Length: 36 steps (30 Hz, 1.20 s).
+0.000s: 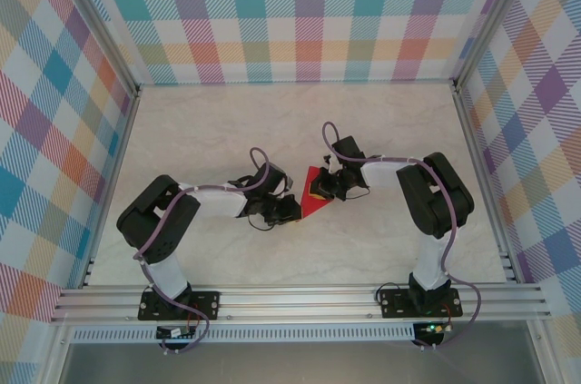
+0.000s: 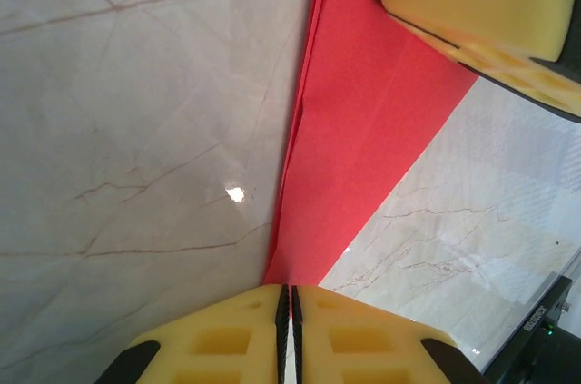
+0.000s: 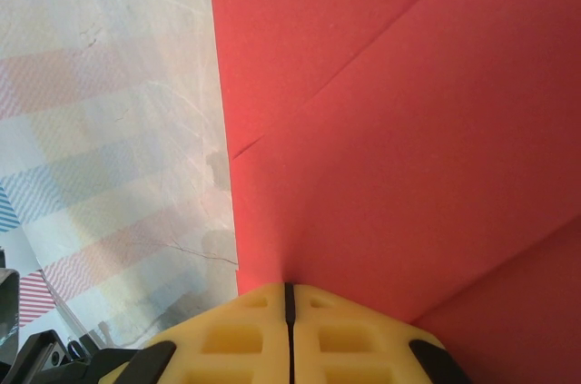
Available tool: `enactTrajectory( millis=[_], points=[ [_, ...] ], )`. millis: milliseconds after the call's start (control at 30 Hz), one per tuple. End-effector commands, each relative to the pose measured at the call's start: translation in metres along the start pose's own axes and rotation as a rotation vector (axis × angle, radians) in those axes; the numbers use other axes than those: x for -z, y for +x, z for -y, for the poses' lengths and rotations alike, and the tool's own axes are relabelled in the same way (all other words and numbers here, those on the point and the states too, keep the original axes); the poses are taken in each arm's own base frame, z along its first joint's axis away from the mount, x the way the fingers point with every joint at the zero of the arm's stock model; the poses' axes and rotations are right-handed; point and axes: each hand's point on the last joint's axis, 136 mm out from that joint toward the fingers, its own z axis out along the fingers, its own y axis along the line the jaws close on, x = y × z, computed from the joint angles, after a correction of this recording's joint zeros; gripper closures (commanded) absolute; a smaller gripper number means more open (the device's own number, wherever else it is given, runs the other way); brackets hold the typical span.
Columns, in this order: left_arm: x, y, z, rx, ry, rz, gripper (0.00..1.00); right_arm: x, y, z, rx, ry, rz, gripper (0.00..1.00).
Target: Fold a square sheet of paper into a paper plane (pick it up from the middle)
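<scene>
The left arm [image 1: 209, 195] bends sharply at the elbow and reaches inward, low over the pale marbled surface [image 1: 227, 121]. Its left tool [image 2: 288, 291] has both yellow fingers slightly apart, at the narrow end of the red paper [image 2: 363, 130]. The paper, creased into a pointed wedge, is at the middle of the surface between the 2 tools. The right arm [image 1: 399, 166] folds inward likewise, and the right tool [image 3: 289, 286] is clamped on the paper's opposite edge. White lettering on a black part in the left wrist view is too small to read.
</scene>
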Motion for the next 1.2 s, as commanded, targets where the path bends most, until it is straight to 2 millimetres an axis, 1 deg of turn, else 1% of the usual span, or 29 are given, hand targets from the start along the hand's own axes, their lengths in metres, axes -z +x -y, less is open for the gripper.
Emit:
enactTrajectory(
  millis=[0,133,200,233,300,333,433,467,533,567,633,767,900,1000,1167],
  points=[
    [-0.005,0.029,-0.032,0.045,-0.11,-0.084,0.87,-0.017,0.016,0.057,-0.095,0.188,-0.036,0.94],
    [-0.006,0.03,-0.046,0.045,-0.179,-0.085,0.88,-0.017,0.016,0.057,-0.095,0.188,-0.037,0.94],
    [-0.006,0.031,-0.05,0.047,-0.194,-0.088,0.88,-0.017,0.016,0.058,-0.095,0.19,-0.036,0.94],
    [-0.006,0.031,-0.048,0.044,-0.188,-0.089,0.88,-0.017,0.015,0.057,-0.095,0.188,-0.036,0.94],
    [-0.003,0.028,-0.038,0.033,-0.15,-0.078,0.88,-0.017,0.015,0.057,-0.093,0.187,-0.036,0.94],
    [0.001,0.024,-0.027,0.022,-0.113,-0.064,0.88,-0.017,0.015,0.056,-0.091,0.185,-0.035,0.94],
    [0.015,0.008,0.005,-0.019,-0.021,0.009,0.87,-0.016,0.014,0.052,-0.084,0.17,-0.031,0.94],
    [0.021,0.0,0.012,-0.03,-0.006,0.047,0.87,-0.015,0.013,0.051,-0.085,0.168,-0.029,0.94],
    [0.028,-0.012,0.019,-0.048,-0.005,0.109,0.87,-0.015,0.013,0.05,-0.08,0.165,-0.029,0.94],
    [0.029,-0.016,0.018,-0.048,-0.014,0.128,0.86,-0.015,0.013,0.049,-0.079,0.161,-0.029,0.94],
    [0.025,-0.021,0.021,-0.056,0.0,0.14,0.86,-0.015,0.012,0.048,-0.077,0.16,-0.029,0.94],
    [0.009,-0.025,0.025,-0.05,0.029,0.115,0.88,-0.016,0.011,0.048,-0.077,0.159,-0.027,0.94],
    [-0.001,-0.03,0.027,-0.048,0.036,0.105,0.9,-0.016,0.012,0.048,-0.076,0.158,-0.028,0.94],
    [-0.007,-0.03,0.021,-0.039,0.018,0.092,0.92,-0.016,0.012,0.048,-0.078,0.158,-0.029,0.94],
    [-0.014,-0.02,0.006,-0.014,-0.017,0.055,0.95,-0.015,0.011,0.045,-0.073,0.149,-0.026,0.94]
  ],
)
